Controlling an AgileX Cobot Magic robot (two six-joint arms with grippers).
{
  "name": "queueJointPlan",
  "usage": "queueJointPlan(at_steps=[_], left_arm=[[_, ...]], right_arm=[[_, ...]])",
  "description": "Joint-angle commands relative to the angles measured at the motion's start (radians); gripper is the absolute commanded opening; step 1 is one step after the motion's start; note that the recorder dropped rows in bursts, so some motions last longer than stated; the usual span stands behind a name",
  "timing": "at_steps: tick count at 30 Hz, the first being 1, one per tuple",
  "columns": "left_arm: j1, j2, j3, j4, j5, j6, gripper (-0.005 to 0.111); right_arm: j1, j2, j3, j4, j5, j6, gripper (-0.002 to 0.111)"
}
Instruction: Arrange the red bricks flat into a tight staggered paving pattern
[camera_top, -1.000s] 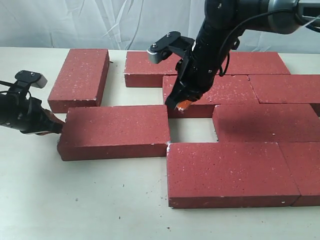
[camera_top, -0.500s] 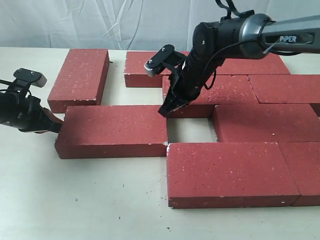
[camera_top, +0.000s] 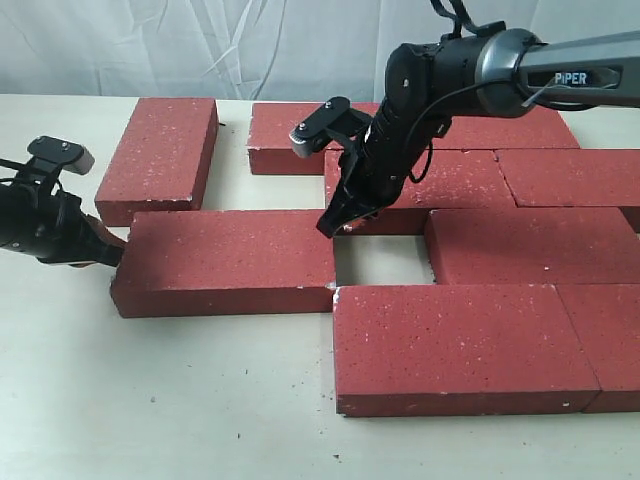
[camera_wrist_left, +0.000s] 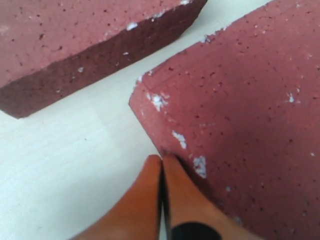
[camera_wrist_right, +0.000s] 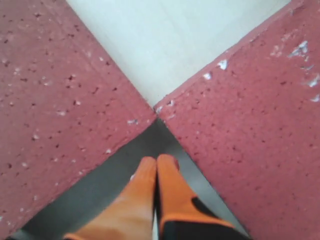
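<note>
Our right arm's orange-tipped claw has, within the last second, slid off the top of the second-row dark-red speckled paving brick and down to its near left corner. There that brick meets the loose dark-red brick of the third row. We judge this sets up a nudge, since a square gap of pale bench still breaks the pattern. The tips are clenched together and empty (whether they touch either brick we cannot tell). The left arm's claw, likewise pinched closed and holding nothing, presses against the loose brick's left end. Further out, a stray red brick lies apart, turned lengthwise.
</note>
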Motion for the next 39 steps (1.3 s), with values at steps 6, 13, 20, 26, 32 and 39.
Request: queueJointPlan(at_steps=[6,13,20,26,32,39], left_arm=[[-0.009,-0.01,-0.002,0.009,0.006,-0.004,0.0],[-0.009,-0.01,-0.002,0.013,0.008,-0.004,0.0],[-0.009,-0.01,-0.002,0.013,0.057,0.003,0.0],[-0.009,-0.01,-0.002,0.012,0.099,0.005,0.0],[-0.009,-0.01,-0.002,0.003,0.099,0.005,0.0],[-0.021,-0.01,-0.002,-0.066,0.095,0.043,0.0]], right_arm=[[-0.005,-0.052,0.0,0.011,0.13,0.005,-0.001],[-0.005,0.027,0.0,0.037,0.122,0.005,-0.001],[-0.004,0.015,0.0,0.099,0.144,-0.006,-0.001],[-0.005,-0.032,-0.002,-0.049,0.168,0.044,-0.001],[-0.005,-0.041,-0.002,-0.178,0.234,0.119,-0.001],[-0.005,-0.072,-0.002,-0.235,0.233,0.131,-0.001]])
